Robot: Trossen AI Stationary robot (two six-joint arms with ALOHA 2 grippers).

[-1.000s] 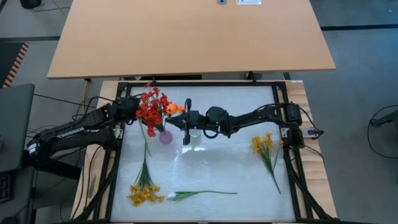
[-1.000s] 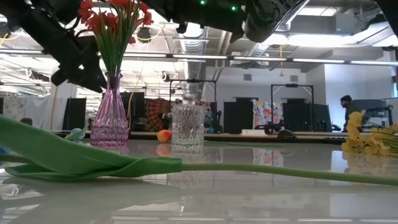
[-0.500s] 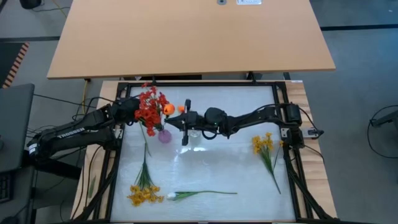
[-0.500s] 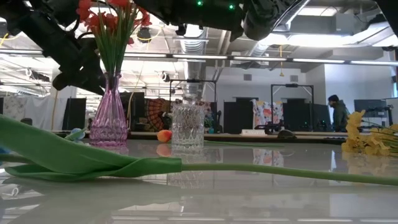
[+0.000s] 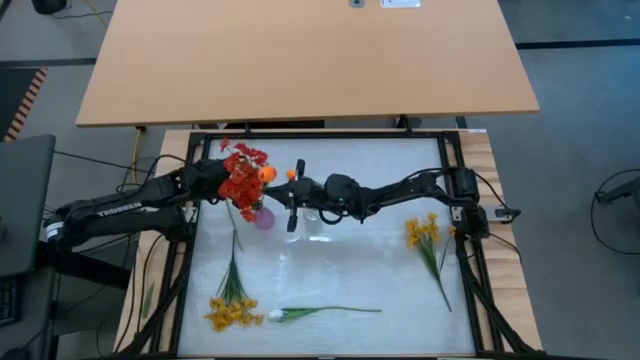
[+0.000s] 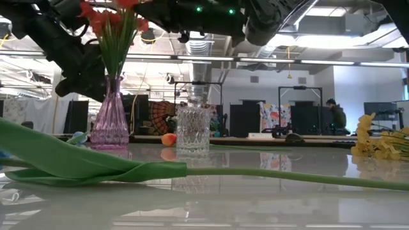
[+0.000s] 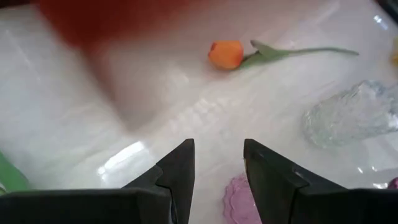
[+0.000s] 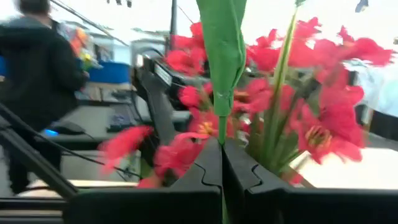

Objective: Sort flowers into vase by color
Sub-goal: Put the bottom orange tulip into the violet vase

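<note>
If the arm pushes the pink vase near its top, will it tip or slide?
Probably tip: the pink vase is tall, narrow-necked, and the red flowers load its top. On the glossy table a low push may slide it. It looks glassy, likely fragile.

- We see two dark, nearly black arms built from slim tubular links joined by chunkier rounded joint housings.
- The left arm carries white lettering along its long link, legible from above as a maker's name.
- Thin black cables run beside both arms and loop around the bases at the counter's left and right edges.
- Small green indicator lights glow on the underside of the arm housings in the low view.
- The left tool (image 7: 217, 171) has two flat, matte black fingers with angular, stepped inner edges.
- The right tool (image 8: 221, 171) has matching black fingers, each with a notched profile near the tip.
</note>
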